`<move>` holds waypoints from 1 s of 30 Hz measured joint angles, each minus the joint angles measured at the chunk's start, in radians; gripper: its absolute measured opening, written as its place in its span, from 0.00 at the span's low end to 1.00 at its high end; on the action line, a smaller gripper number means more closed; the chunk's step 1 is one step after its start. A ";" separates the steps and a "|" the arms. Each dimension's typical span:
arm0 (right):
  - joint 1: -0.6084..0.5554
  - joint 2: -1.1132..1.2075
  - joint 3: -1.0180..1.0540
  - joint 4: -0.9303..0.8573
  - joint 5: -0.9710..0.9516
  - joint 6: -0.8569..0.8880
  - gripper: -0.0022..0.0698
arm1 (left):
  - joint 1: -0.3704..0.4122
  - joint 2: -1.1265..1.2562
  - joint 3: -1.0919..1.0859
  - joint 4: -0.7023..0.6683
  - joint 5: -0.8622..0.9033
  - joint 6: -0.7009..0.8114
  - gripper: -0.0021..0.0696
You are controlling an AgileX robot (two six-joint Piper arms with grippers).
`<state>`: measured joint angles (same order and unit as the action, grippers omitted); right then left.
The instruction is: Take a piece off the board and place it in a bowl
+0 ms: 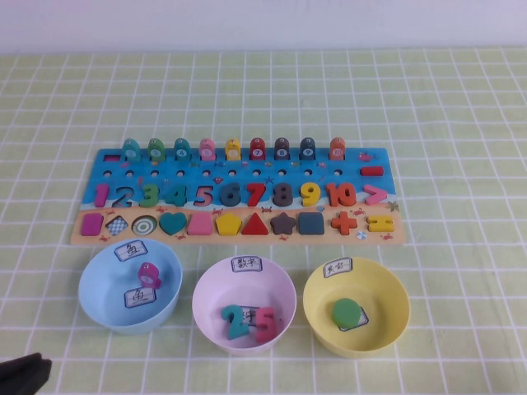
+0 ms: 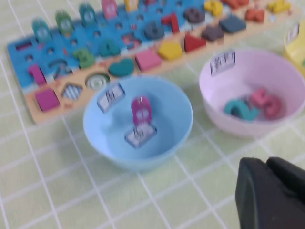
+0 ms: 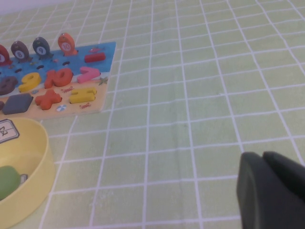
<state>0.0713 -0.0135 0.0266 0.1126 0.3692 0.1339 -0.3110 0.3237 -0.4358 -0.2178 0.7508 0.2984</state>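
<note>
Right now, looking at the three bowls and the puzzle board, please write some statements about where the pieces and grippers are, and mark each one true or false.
1. The magenta-purple arch block lies inside the light blue bowl. True.
2. The pink bowl holds a green round piece. False: it holds a teal numeral 2 and a pink numeral 5.
3. The left gripper holds the arch block. False: it is at the near left table edge, apart from the bowl, holding nothing.
4. The puzzle board lies behind the three bowls. True.
5. The right gripper shows only in its own wrist view, right of the yellow bowl. True.
</note>
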 joint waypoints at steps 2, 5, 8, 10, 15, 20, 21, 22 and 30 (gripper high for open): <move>0.000 0.000 0.000 0.000 0.000 0.000 0.01 | 0.000 -0.018 0.009 0.003 0.011 0.001 0.03; 0.000 0.000 0.000 0.000 0.000 0.000 0.01 | 0.000 -0.034 0.009 0.035 0.013 0.001 0.03; 0.000 0.000 0.000 0.000 0.000 0.000 0.01 | 0.000 -0.036 0.009 0.085 0.013 0.001 0.03; 0.000 0.000 0.000 0.000 0.000 0.000 0.01 | 0.000 -0.036 0.009 0.100 0.013 0.001 0.03; 0.000 0.000 0.000 0.000 0.000 0.000 0.01 | 0.000 -0.072 0.073 0.119 -0.105 0.001 0.03; 0.000 0.000 0.000 0.000 0.000 0.000 0.01 | 0.000 -0.183 0.248 0.123 -0.394 0.001 0.03; 0.000 0.000 0.000 0.000 0.000 0.000 0.01 | 0.000 -0.210 0.286 0.127 -0.450 0.001 0.03; 0.000 0.000 0.000 0.000 0.000 0.000 0.01 | 0.002 -0.231 0.315 0.128 -0.492 0.001 0.03; 0.000 0.000 0.000 0.000 0.000 0.000 0.01 | 0.126 -0.334 0.459 0.168 -0.609 -0.138 0.03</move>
<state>0.0713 -0.0135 0.0266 0.1126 0.3692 0.1339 -0.1849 -0.0104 0.0230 -0.0493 0.1420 0.1608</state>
